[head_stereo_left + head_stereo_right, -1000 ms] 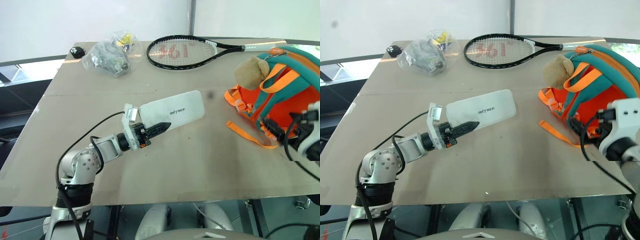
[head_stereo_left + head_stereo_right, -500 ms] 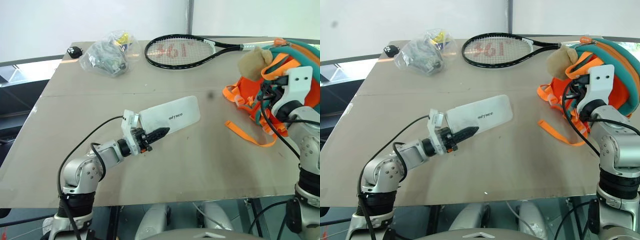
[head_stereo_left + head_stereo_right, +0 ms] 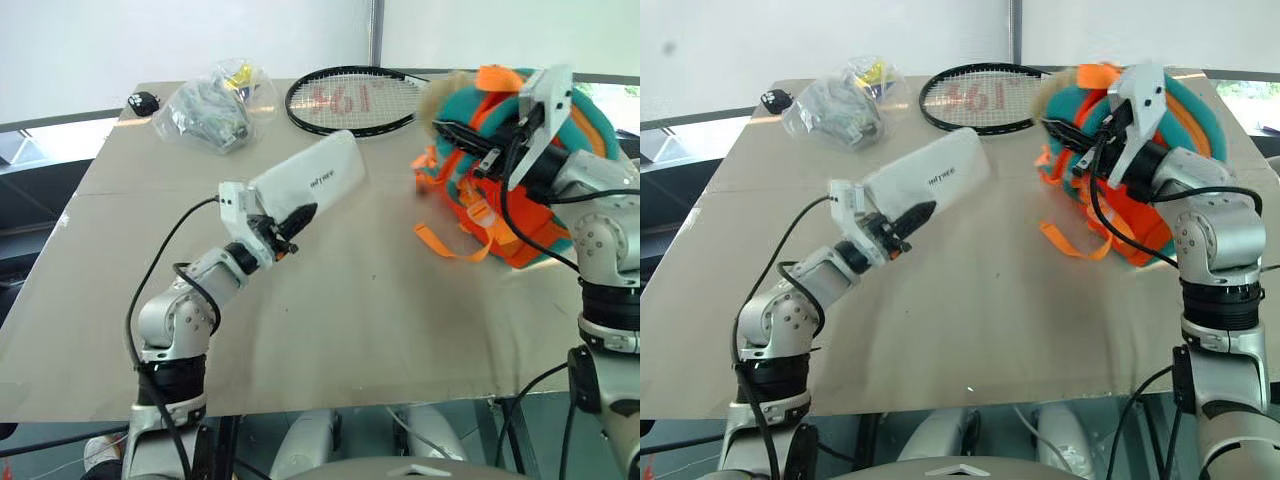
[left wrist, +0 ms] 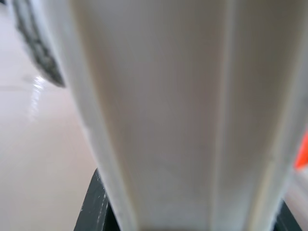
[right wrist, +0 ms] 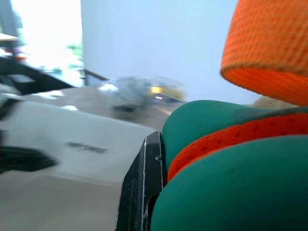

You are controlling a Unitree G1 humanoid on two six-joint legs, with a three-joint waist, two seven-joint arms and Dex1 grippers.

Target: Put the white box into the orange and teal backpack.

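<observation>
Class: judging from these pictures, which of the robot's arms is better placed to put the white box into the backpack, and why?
Left: its left gripper already holds the white box aimed at the backpack, while the right gripper is shut on the backpack's top.

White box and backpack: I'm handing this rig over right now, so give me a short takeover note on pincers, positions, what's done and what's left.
Left pincer: shut on the white box, held clear of the table and tilted up toward the backpack.
Right pincer: shut on the top edge of the orange and teal backpack, holding it raised at the robot's right.
Done: box picked up, backpack gripped.
Left: I can't see an open mouth on the backpack; find or widen it, slide the box in, then release both.
Tennis racket and clear plastic bag lie at the far edge, out of the way.
</observation>
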